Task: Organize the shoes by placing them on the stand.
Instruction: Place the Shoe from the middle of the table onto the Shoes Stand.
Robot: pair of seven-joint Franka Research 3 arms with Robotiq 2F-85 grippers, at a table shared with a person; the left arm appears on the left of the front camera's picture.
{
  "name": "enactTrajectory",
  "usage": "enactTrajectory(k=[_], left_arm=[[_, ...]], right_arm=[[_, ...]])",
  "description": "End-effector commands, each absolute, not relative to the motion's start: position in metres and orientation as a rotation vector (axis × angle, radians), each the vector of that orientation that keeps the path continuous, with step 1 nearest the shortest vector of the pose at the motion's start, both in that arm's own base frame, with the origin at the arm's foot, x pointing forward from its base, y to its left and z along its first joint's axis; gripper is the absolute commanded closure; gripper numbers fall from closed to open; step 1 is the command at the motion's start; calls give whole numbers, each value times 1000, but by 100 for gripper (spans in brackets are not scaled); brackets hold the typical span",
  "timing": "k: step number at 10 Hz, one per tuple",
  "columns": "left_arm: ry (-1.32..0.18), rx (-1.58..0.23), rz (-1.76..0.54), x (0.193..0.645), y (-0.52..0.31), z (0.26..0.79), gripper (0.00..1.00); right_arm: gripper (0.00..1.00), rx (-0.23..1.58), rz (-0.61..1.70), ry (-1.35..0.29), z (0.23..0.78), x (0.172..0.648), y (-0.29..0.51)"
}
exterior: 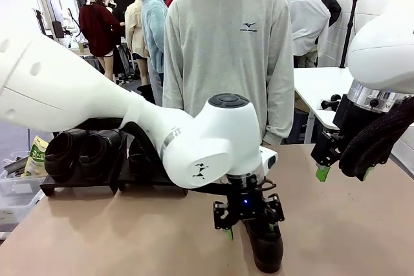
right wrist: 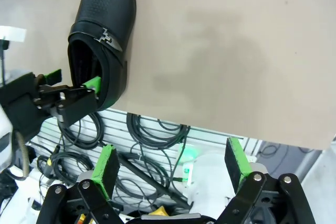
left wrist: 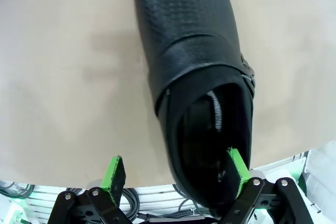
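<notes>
Left gripper (left wrist: 175, 176) hangs over the heel end of a lone black shoe (left wrist: 194, 72) lying at the near edge of the tabletop (left wrist: 68, 77), fingers spread wide, nothing held. One green pad (left wrist: 236, 170) sits inside the shoe's opening, the other outside its side wall, so the wall lies between them. The shoe's long axis runs straight away from the fingers, toe farthest. Right gripper (right wrist: 170, 169) hovers off the table's right side, also wide and empty, well apart from the shoe. The left arm is clearly nearer. The stand (exterior: 77, 185) sits at far left, already carrying shoes.
</notes>
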State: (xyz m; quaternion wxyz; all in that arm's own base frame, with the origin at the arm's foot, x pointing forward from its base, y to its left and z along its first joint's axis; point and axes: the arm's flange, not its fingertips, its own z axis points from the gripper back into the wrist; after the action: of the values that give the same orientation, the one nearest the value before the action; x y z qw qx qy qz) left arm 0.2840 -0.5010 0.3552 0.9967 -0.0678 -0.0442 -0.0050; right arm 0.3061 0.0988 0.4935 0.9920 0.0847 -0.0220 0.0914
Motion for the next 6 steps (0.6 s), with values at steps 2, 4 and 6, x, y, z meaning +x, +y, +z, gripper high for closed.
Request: enactTrajectory(k=[2, 4, 6], left_arm=[[-48, -111, 12, 292, -513, 352, 18], [-47, -105, 22, 291, -511, 352, 54], [-47, -104, 25, 292, -511, 353, 91]], right_arm=[[0, 180, 199, -37, 495, 309, 99], [0, 180, 199, -37, 495, 309, 99], [0, 180, 199, -37, 495, 309, 99]])
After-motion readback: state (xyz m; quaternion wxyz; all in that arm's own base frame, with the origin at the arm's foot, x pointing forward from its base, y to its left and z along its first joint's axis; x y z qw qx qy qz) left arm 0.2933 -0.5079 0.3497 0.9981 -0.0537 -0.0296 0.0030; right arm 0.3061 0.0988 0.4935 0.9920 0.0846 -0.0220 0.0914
